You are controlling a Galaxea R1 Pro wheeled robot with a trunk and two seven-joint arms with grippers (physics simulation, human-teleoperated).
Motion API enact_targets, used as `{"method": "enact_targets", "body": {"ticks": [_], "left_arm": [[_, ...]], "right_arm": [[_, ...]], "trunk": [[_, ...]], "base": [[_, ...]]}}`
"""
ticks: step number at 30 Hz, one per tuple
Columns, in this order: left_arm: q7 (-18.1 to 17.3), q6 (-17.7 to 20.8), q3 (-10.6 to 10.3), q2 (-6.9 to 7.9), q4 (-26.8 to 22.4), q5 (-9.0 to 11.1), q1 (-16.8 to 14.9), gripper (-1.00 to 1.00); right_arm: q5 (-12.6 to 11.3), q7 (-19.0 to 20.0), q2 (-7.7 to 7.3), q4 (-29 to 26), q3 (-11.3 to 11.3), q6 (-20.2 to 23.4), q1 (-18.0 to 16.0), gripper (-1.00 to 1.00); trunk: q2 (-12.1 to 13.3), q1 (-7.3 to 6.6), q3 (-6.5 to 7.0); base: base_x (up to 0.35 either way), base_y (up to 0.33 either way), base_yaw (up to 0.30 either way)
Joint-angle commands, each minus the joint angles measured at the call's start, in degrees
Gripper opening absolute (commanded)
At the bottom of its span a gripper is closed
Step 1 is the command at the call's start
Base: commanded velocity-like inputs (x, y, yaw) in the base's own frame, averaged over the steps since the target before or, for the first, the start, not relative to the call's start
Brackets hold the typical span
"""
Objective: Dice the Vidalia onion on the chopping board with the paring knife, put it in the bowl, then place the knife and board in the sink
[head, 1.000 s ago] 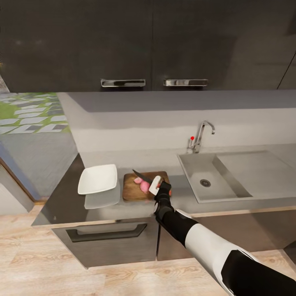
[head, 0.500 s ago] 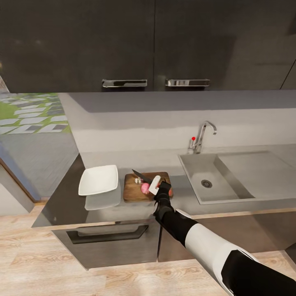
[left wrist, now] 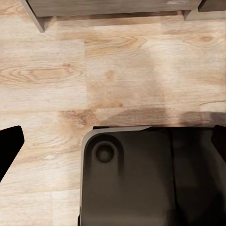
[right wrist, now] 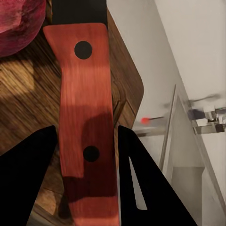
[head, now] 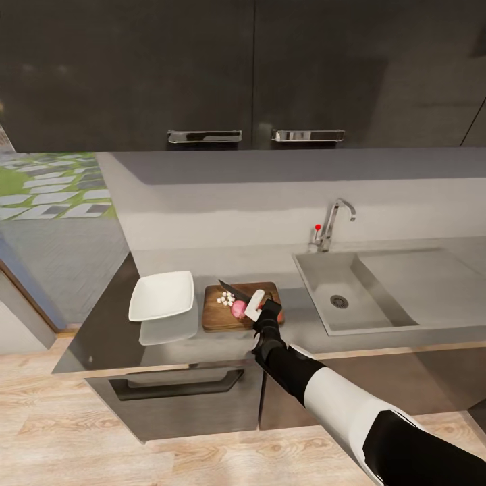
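On the grey countertop (head: 169,341) the board (head: 217,316) carries my onion (head: 238,309) and small white cubes (head: 225,298). My right gripper (head: 260,305) is closed on the knife (right wrist: 84,108), it seems; blade beside onion.

Dark wall cabinets (head: 250,67) with two chrome handles (head: 204,136) span the top of the frame above a pale backsplash (head: 270,209). Light wood-plank floor (head: 67,432) runs along the bottom. At upper left, a green paved patch (head: 47,185) shows.
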Motion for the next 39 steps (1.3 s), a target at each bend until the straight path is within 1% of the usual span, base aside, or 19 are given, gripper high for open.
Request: {"method": "enact_targets", "body": {"ticks": [1, 24, 30, 36, 39], "left_arm": [[0.24, -0.08, -0.49, 0.07, -0.13, 0.43, 0.02, 1.00], [0.24, -0.08, -0.50, 0.05, -0.07, 0.43, 0.02, 1.00], [0.24, -0.08, -0.48, 0.04, 0.26, 0.43, 0.02, 1.00], [0.24, -0.08, -0.49, -0.70, 0.57, 0.43, 0.02, 1.00], [0.24, -0.11, -0.49, -0.81, 0.88, 0.43, 0.02, 1.00]], "right_arm": [[0.26, -0.16, 0.00, 0.01, 0.33, 0.47, -0.10, -1.00], [0.38, -0.33, 0.00, -0.07, 0.28, 0.40, -0.08, -1.00], [0.60, -0.71, 0.00, -0.95, 0.21, 0.38, -0.07, -1.00], [0.61, -0.92, 0.00, -1.20, 0.03, 0.38, -0.06, -1.00], [0.62, -1.07, 0.00, -1.21, 0.02, 0.38, -0.08, -1.00]], "trunk": [[-0.11, 0.04, -0.10], [-0.11, 0.04, -0.10], [-0.11, 0.04, -0.10], [-0.11, 0.04, -0.10], [-0.11, 0.04, -0.10]], "base": [[0.000, 0.000, 0.000], [0.000, 0.000, 0.000], [0.000, 0.000, 0.000], [-0.001, 0.000, 0.000], [-0.165, 0.000, 0.000]]}}
